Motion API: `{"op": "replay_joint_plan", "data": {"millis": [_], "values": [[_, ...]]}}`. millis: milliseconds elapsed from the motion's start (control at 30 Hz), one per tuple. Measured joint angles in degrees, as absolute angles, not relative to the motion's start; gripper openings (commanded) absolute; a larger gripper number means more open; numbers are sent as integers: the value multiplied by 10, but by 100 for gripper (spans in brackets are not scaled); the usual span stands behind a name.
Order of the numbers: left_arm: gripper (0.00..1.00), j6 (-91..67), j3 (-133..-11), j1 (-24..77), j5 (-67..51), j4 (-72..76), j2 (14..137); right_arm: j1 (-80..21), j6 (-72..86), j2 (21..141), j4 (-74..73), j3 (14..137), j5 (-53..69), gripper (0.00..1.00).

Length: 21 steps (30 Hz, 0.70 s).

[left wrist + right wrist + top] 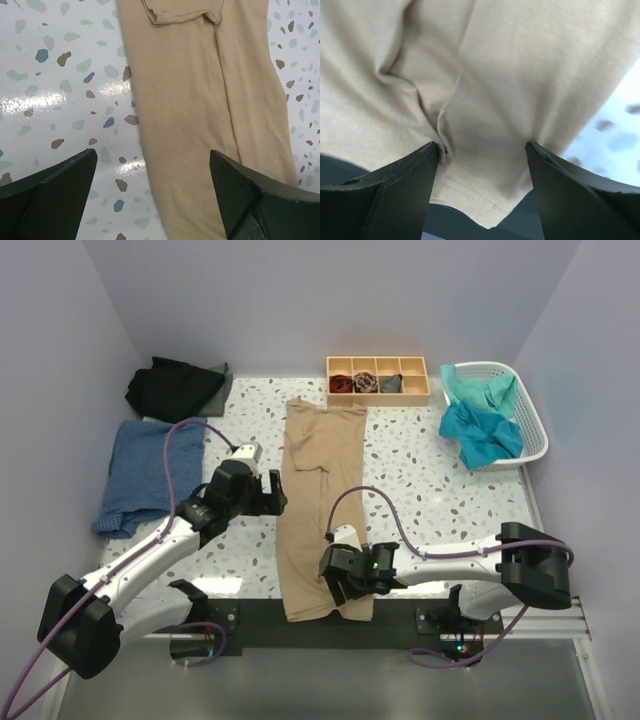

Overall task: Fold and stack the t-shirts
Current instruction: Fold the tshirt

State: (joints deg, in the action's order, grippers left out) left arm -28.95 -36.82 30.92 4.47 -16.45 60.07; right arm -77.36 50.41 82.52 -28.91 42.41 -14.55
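A large tan t-shirt (pixel 318 500) lies folded into a long strip down the middle of the table, and its near hem hangs over the dark front rail. My left gripper (pixel 274 496) hovers open at the strip's left edge, with cloth and bare table between its fingers (pixel 152 152). My right gripper (pixel 333 585) is at the near hem, its jaws wide apart around a hem corner (pixel 482 145). That cloth bunches against the left finger (pixel 410 180). A denim-blue t-shirt (pixel 140 475) lies at the left, a black one (pixel 172 388) at the back left. Teal t-shirts (pixel 480 430) spill from the basket.
A white laundry basket (pixel 532 412) stands at the back right. A wooden four-compartment tray (pixel 378 365) with small items sits at the back centre. The dark rail (pixel 400 625) runs along the near edge, with both arm bases on it.
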Motion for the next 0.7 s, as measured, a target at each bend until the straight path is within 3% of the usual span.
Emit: {"op": "replay_joint_plan", "data": {"millis": [233, 467, 700], "values": [[100, -289, -368, 316, 34, -164, 601, -773, 496, 768, -382, 419, -173, 79], [100, -289, -368, 317, 32, -164, 601, -773, 461, 696, -366, 432, -182, 82], [100, -289, -368, 324, 32, -165, 601, -773, 443, 721, -283, 431, -126, 71]]}}
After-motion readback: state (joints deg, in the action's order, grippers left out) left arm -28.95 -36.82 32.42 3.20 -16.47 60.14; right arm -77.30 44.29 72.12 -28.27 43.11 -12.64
